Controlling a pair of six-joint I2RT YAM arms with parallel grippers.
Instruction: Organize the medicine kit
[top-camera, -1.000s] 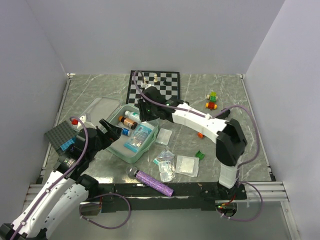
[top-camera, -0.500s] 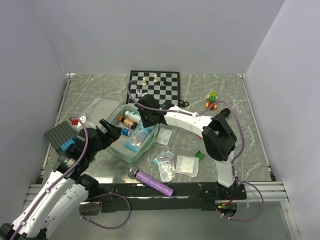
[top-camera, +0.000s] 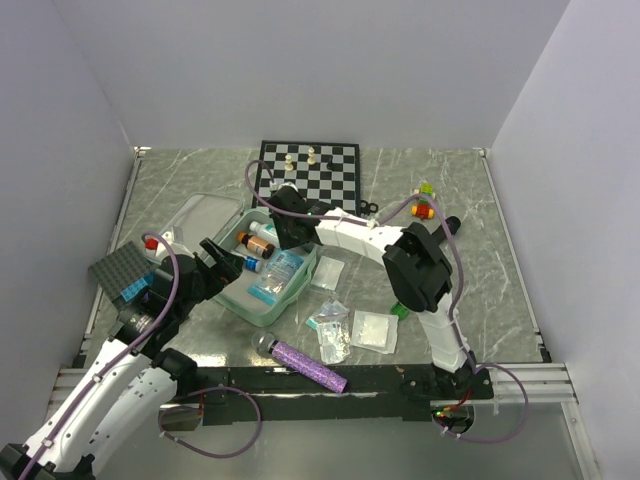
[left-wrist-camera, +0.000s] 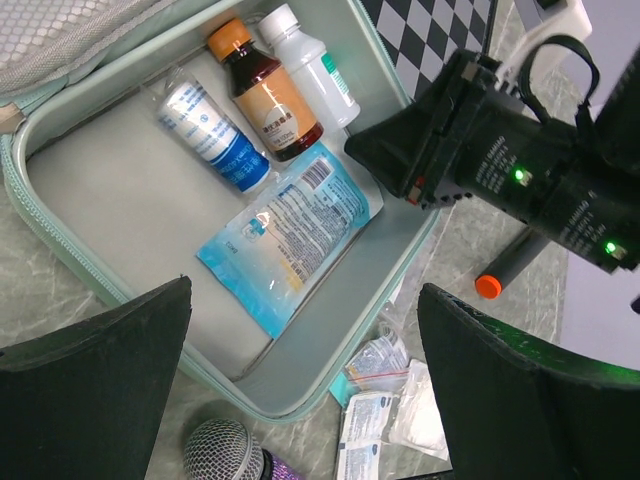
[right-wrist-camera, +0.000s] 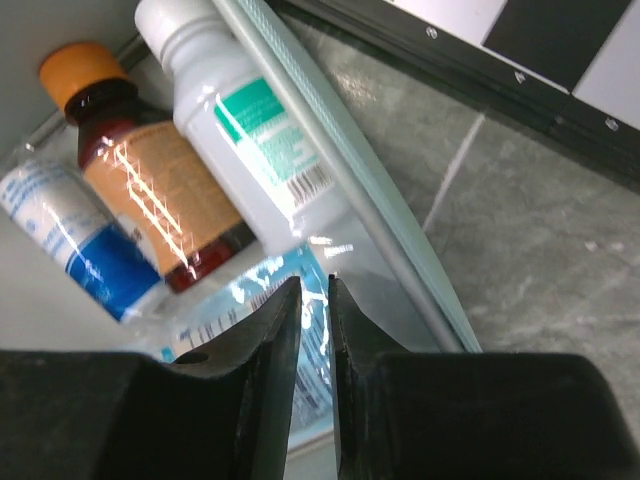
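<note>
Right hand has crept leftward along the far rim of the medicine kit, fingers closing to a slit with nothing in it that I can see. I judge this pass adds nothing. The kit lies open on the table, white bottle hard against that rim, crowding me. Left hand gapes wide at the near side. Packets and a purple microphone wait outside.

Arm status: left wide open, right nearly closed.
Detail: left arm angles up from its base toward centre, left end effector with fingers spread full width, nothing between them. The right arm folds at the elbow and stretches far left, right end effector tipped down, its fingers drawn to a thin slit; grip unclear.
</note>
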